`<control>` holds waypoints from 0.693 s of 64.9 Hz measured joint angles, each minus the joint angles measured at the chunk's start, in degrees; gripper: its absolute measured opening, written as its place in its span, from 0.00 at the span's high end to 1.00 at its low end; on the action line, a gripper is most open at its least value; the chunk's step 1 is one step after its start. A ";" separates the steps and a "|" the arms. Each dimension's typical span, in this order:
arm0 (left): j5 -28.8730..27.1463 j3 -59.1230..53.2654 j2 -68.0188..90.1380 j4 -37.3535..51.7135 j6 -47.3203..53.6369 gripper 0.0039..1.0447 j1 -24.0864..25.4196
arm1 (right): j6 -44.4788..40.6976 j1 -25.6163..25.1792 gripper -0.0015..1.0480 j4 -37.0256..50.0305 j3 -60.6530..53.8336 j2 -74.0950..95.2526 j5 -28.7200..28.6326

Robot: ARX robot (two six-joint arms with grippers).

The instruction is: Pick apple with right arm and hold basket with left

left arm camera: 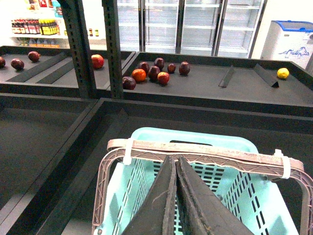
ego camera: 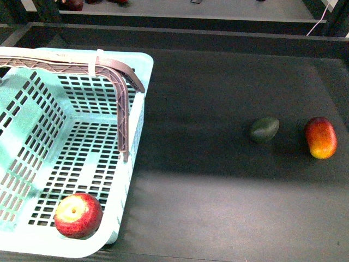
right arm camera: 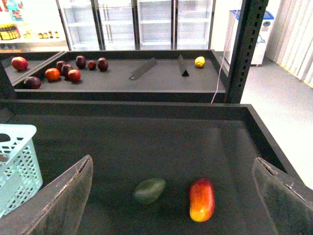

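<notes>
The red apple with yellowish patches lies inside the light-blue basket, at its near corner. The basket stands at the left of the dark shelf; its brown ribbed handle with a white band is swung up. In the left wrist view my left gripper is shut with nothing between its jaws, its tips just under the handle above the basket. In the right wrist view my right gripper is open wide and empty, above the shelf. Neither gripper shows in the front view.
A dark green avocado-like fruit and a red-orange mango-like fruit lie on the shelf at the right; both show between my right fingers. A raised shelf edge runs behind. Farther shelves hold several red fruits.
</notes>
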 joint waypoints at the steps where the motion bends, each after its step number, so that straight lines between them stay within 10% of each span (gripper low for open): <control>1: 0.00 -0.02 -0.70 -0.66 0.02 0.97 0.00 | 0.00 0.00 0.08 0.00 0.00 0.00 0.00; 45: 0.00 -0.02 -19.23 -18.69 0.02 0.97 0.00 | 0.00 0.00 0.08 0.00 0.00 0.00 0.00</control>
